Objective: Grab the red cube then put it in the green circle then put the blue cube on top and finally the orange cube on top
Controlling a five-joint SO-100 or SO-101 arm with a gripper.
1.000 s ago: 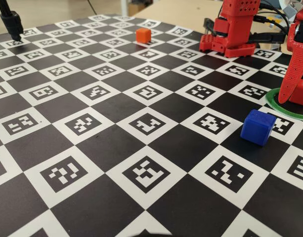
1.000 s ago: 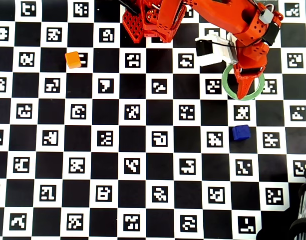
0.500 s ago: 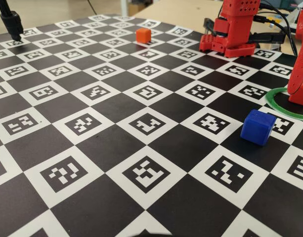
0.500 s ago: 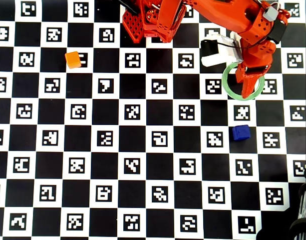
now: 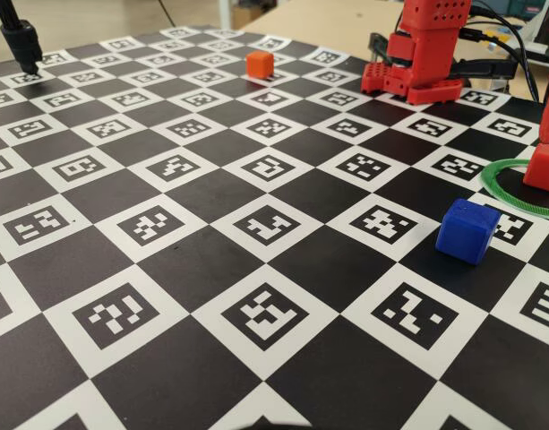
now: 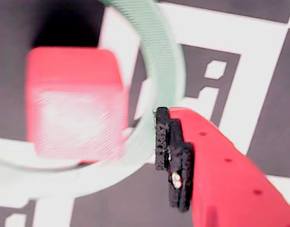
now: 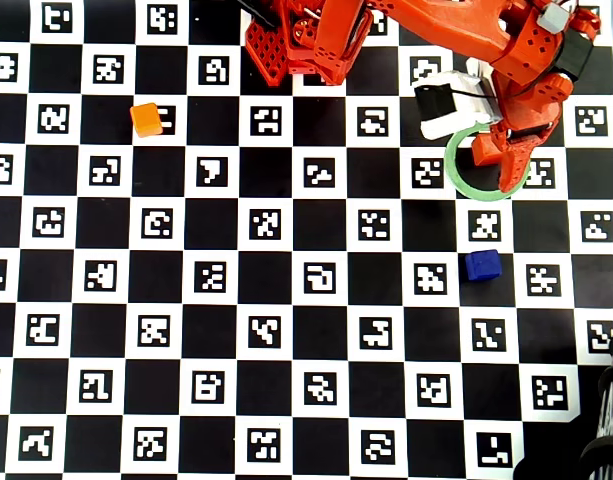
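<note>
Overhead view, left to right: small bright orange plastic cube [image 7: 146,119] upper left, deep blue plastic cube [image 7: 482,265] below the thin green plastic ring [image 7: 460,176], matte red cube [image 7: 486,150] released inside it, gripper [image 7: 511,160] spread apart, empty.

In the fixed view the green circle [image 5: 502,170] and red cube [image 5: 544,167] run off the right edge. The wrist view blurs both; overhead, the gripper [image 7: 501,160] overlaps the ring.

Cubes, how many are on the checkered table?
3. The red cube sits inside the green circle, the blue cube just outside it, and the orange cube far across the table.
</note>
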